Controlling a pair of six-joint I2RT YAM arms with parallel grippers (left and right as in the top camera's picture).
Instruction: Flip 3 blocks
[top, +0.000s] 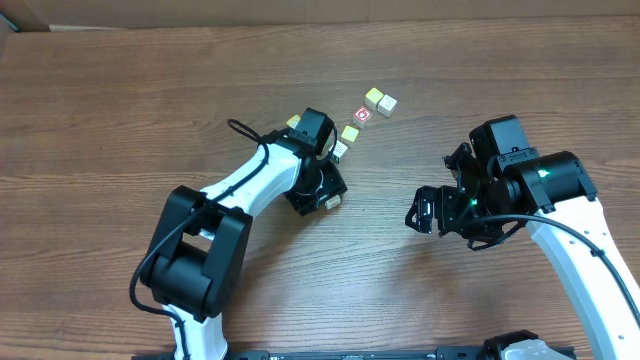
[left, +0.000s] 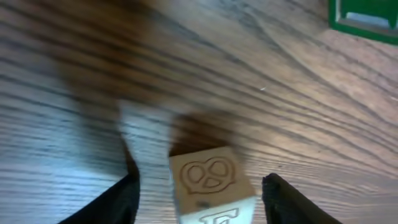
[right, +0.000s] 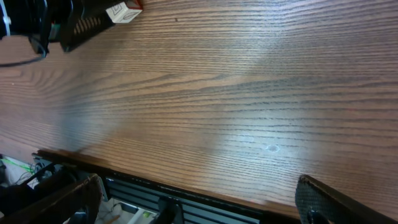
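Observation:
A pale wooden block (left: 210, 183) with a carved pretzel face and a whitish letter face sits on the table between my left gripper's (left: 201, 182) fingers. The jaws are open, with a gap on each side of the block. From overhead this block (top: 340, 150) lies at the tip of the left gripper (top: 334, 150). A green-faced block (left: 364, 15) rests beyond it to the right, also visible from overhead (top: 350, 133). Another pale block (top: 388, 104) lies farther back. My right gripper (top: 425, 210) hovers open and holds nothing (right: 198, 186).
A red-faced cube (top: 362, 116) and a yellow-topped cube (top: 373, 97) lie in the row of cubes behind the left gripper. A whitish cube with a red edge (right: 124, 11) sits beside the left arm. The table's front edge (right: 186, 180) shows in the right wrist view.

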